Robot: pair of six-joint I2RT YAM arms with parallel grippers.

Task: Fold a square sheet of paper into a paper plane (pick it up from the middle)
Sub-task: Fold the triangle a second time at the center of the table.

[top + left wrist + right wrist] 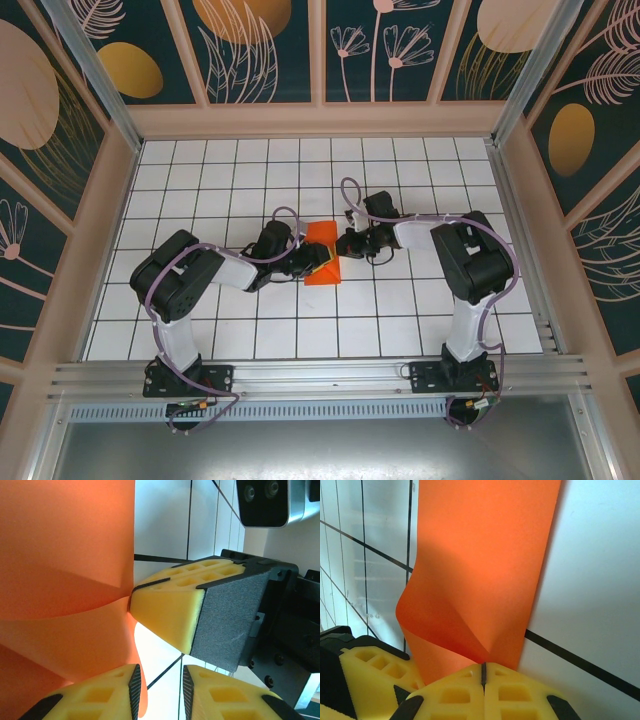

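Right hand (483, 674) has its two yellow fingertips pressed flat together, and the paper (485, 555) is pinched in the seam between them. Creases in the sheet run down and meet right at that pinch. From there the paper stretches away from the wrist camera. One long edge shows straight against the white gridded surface (400, 310), and the other side bows out in a loose curl.

Left hand (160, 680) stands with its fingers (95, 697) apart, and bare surface shows through the gap. A curled edge of the paper hangs down into that gap, close against the inner face of one finger. Whether it touches that finger I cannot tell; the other finger is clear of it.

In the left wrist view the right hand's tip bites the paper's edge from the side, just above the left fingers. A fold line runs from the bite across the sheet.

Seen from above, both hands meet near the middle of the surface, the left reaching in from the left and the right from the right. The paper sits between them, bent rather than flat.
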